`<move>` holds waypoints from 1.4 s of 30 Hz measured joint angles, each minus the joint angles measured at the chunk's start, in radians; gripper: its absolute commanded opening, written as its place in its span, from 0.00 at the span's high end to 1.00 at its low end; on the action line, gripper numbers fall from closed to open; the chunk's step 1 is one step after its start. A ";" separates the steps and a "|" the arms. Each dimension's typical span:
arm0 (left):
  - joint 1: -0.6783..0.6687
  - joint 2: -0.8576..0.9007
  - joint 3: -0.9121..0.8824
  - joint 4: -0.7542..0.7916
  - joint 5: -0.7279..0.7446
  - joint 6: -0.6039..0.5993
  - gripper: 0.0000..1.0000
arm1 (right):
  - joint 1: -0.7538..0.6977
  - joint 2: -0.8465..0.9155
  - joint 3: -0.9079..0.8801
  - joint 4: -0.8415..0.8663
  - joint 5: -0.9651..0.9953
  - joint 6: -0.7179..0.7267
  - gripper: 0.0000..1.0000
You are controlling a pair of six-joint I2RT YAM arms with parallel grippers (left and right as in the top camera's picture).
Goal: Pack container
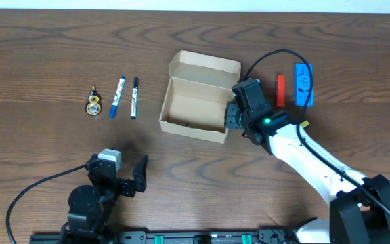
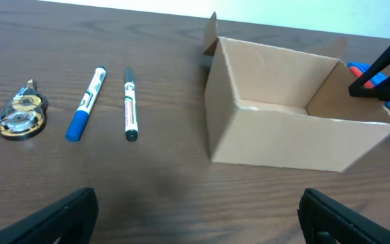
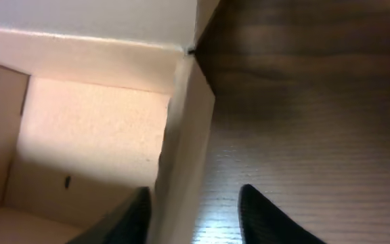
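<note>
Overhead shows one container (image 1: 191, 107), two markers (image 1: 117, 97) (image 1: 134, 98), one tape roller (image 1: 95, 104).

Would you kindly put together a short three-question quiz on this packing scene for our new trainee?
1. True or false: the lid of the container is shut.
2. What do the fingers of the right gripper straddle? A a spoon; B a wall of the container; C a cup.
3. Fill in: in the overhead view, ___ markers lie left of the container.

Key: 1 false, the flap stands open. 2 B, one finger inside and one outside. 3 two, the blue-capped marker and the black marker.
</note>
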 measured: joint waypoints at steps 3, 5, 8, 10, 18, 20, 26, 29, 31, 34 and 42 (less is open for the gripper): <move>0.000 0.000 0.000 0.000 0.000 0.000 0.05 | 0.000 0.013 0.000 0.000 0.011 -0.011 0.66; 0.000 0.000 0.000 0.000 0.000 0.000 0.05 | 0.000 0.016 0.000 0.001 0.027 -0.026 0.65; 0.000 0.000 0.000 0.000 0.000 0.000 0.05 | 0.000 0.016 0.000 0.003 0.040 -0.055 0.64; 0.000 0.000 0.000 0.000 0.000 0.000 0.05 | 0.000 0.016 0.000 0.008 0.050 -0.080 0.64; 0.000 0.000 0.000 0.000 0.000 0.000 0.05 | 0.000 0.016 0.000 0.017 0.076 -0.156 0.40; 0.000 0.000 0.000 0.000 0.000 0.000 0.05 | 0.000 0.016 0.000 0.020 0.080 -0.167 0.32; 0.000 0.000 0.000 0.000 0.000 0.000 0.05 | 0.000 0.009 0.040 0.003 0.041 -0.188 0.01; 0.000 0.000 0.000 0.000 0.000 0.000 0.05 | -0.002 -0.043 0.104 -0.006 0.033 -0.217 0.01; 0.000 0.000 0.000 0.000 0.000 0.000 0.05 | -0.007 -0.093 0.142 -0.003 0.027 -0.245 0.01; 0.000 0.000 0.000 0.000 0.000 0.000 0.05 | -0.040 -0.212 0.200 0.006 0.026 -0.320 0.01; 0.000 0.000 0.000 0.000 0.000 0.000 0.05 | -0.110 -0.346 0.222 -0.040 0.040 -0.431 0.01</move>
